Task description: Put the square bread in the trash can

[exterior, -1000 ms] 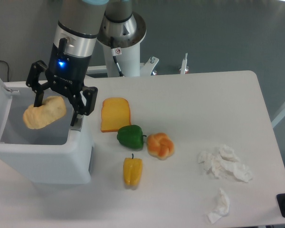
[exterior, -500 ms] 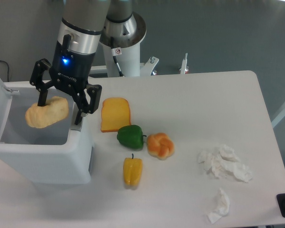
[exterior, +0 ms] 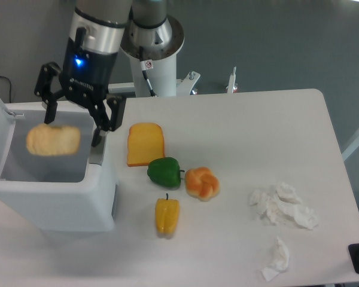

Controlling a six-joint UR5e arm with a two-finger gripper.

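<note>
While the gripper was spread wide above the trash can, nothing was held; the square bread was seen blurred, just below the fingers, inside the can's opening. Counted on the table: one toast slice, one knotted bun, two peppers, two crumpled tissues

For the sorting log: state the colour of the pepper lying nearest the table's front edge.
Yellow. The pepper shows plainly in the fixed camera view, just below the green pepper.
</note>
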